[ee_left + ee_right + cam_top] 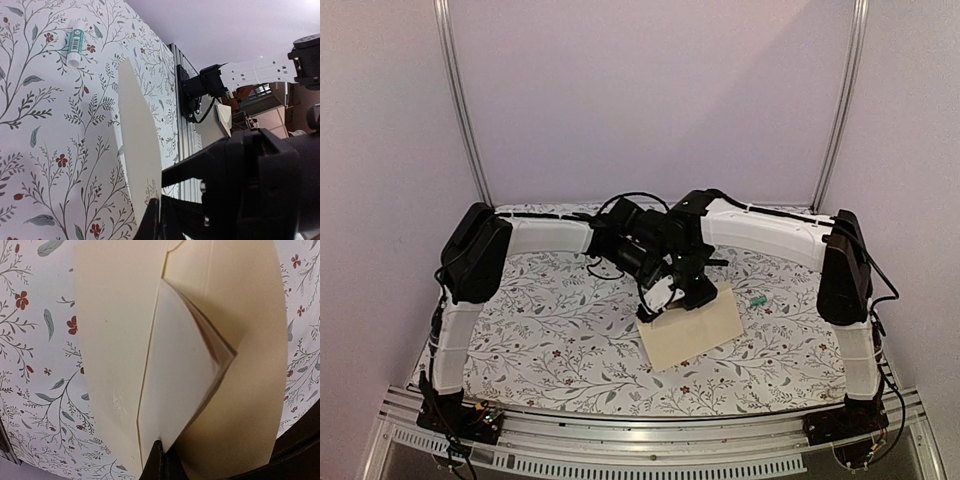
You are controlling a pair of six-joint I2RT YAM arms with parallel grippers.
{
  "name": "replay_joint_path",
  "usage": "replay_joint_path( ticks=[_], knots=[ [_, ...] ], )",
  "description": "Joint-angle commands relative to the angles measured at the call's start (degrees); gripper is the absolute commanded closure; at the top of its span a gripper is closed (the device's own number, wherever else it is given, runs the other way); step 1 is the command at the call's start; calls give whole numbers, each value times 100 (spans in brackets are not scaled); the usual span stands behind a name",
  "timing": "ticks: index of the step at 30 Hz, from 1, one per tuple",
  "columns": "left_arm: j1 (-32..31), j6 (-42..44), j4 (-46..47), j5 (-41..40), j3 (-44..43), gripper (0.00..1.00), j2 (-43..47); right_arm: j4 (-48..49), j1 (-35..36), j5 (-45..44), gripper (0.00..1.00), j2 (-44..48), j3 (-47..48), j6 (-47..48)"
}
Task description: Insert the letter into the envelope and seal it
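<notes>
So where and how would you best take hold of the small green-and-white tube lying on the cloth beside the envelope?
Grip the tube around its middle, coming straight down from above with the jaws across its narrow width. It lies flat on its side on the cloth, apart from the envelope, so both long sides look free.

I work in a lab test cell: plain lilac panel walls [650, 90], silver aluminium corner posts [461, 100], slotted aluminium front rail [650, 438].

Cream envelope [692, 330], white tablecloth [550, 330] printed with grey leaves, red flowers.
</notes>
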State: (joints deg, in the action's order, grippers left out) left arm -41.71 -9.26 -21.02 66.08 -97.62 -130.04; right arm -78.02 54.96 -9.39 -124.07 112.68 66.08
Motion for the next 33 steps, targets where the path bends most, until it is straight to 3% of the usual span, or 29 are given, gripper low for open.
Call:
replay_joint_path(
  ticks=[1, 16, 33],
  knots=[
    [31, -84, 115, 194, 7, 100, -54, -30, 61, 253, 100, -127, 104, 129],
    [98, -439, 481, 276, 12, 100, -122, 322, 94, 1395, 100, -82, -242, -197],
    [115, -569, 651, 362, 70, 100, -132, 158, 92, 580, 100, -136, 186, -75]
  ],
)
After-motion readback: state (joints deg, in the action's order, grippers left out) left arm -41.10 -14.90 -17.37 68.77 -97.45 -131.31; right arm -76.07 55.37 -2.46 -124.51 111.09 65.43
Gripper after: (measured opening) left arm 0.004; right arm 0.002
